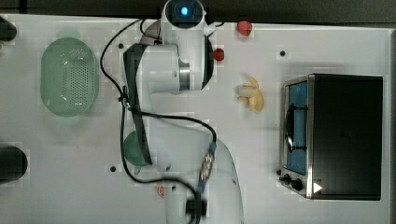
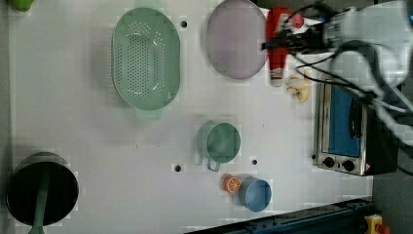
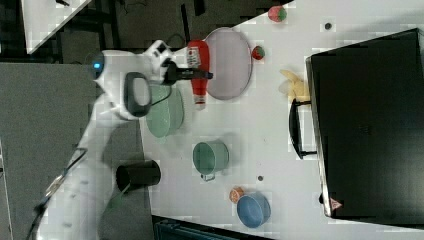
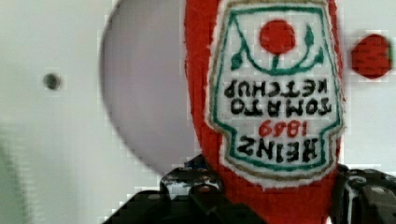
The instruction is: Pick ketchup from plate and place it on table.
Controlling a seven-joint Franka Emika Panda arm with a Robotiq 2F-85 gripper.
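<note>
Gripping 1 ketchup [image 2: 278, 46], tool [image 2: 281, 41] beside 1 plate [image 2: 234, 41].

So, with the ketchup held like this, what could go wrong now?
The end effector holds the ketchup around its middle, but the long bottle could tilt or slip. Set down here, it may land partly on the plate rim instead of the table, or bump the banana.

Red ketchup [image 4: 275, 93] with green-edged white label; lilac plate [image 2: 234, 39]; white table [image 2: 97, 146]
</note>
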